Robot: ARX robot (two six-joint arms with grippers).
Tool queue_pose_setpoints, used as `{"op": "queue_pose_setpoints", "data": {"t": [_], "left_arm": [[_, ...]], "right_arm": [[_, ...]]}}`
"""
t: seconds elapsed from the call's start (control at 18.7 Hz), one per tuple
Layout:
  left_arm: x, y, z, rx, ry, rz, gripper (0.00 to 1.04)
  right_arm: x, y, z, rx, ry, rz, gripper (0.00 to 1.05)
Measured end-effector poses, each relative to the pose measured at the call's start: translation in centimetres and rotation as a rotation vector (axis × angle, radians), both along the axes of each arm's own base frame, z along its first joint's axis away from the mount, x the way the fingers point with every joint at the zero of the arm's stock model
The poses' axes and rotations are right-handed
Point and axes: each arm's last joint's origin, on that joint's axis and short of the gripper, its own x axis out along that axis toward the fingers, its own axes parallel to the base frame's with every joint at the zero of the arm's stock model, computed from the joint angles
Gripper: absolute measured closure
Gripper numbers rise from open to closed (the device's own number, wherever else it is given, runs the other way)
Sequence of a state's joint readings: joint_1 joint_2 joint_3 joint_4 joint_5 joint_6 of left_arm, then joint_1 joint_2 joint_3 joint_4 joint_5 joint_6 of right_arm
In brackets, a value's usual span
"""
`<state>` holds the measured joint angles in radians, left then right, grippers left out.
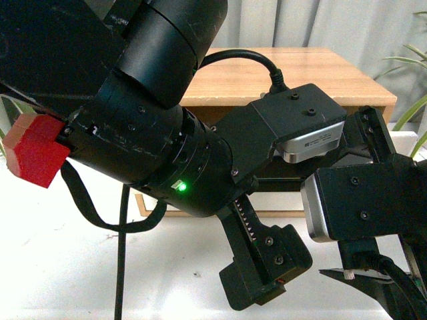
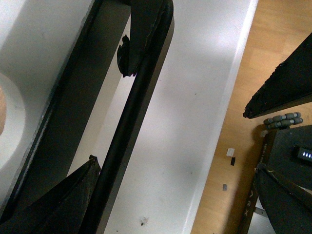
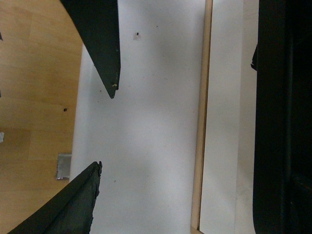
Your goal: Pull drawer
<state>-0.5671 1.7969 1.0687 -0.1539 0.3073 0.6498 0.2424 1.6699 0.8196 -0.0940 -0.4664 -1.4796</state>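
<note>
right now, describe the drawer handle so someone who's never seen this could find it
Start at the wooden cabinet ahead of the robot and find its white drawer front with a half-round notch in one edge. The handle is the long black bar running along that front; the neighbouring plain white front has none.

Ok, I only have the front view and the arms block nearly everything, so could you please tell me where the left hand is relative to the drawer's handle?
Observer: The left hand is open against the drawer, and the black handle runs close alongside only one finger. It is not clamped.
Operator: Thank you. Is the right hand holding anything?
Observer: No. The right hand is open and empty, over a white surface.
Operator: Can you see the top of the drawer front?
Observer: Partly. A half-round notch with wood showing through it appears beyond the handle.
</note>
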Motion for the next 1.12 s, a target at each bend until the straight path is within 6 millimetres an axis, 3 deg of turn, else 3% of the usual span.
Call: {"op": "queue_pose_setpoints", "data": {"t": [0.54, 0.86, 1.12], "left_arm": [[-3.5, 0.4, 0.2, -0.016, 0.031, -0.05, 0.07], [-3.7, 0.6, 0.4, -0.01, 0.026, -0.045, 0.07], [-3.7, 1.0, 1.7, -0.042, -0.014, -0.029, 0.07]], "right_arm": [[-3.7, -0.1, 0.4, -0.049, 0.097, 0.0, 0.06], [-3.7, -0.1, 0.3, -0.042, 0.064, -0.019, 0.06], [-3.4, -0.2, 0.6, -0.04, -0.018, -0.061, 0.06]]}}
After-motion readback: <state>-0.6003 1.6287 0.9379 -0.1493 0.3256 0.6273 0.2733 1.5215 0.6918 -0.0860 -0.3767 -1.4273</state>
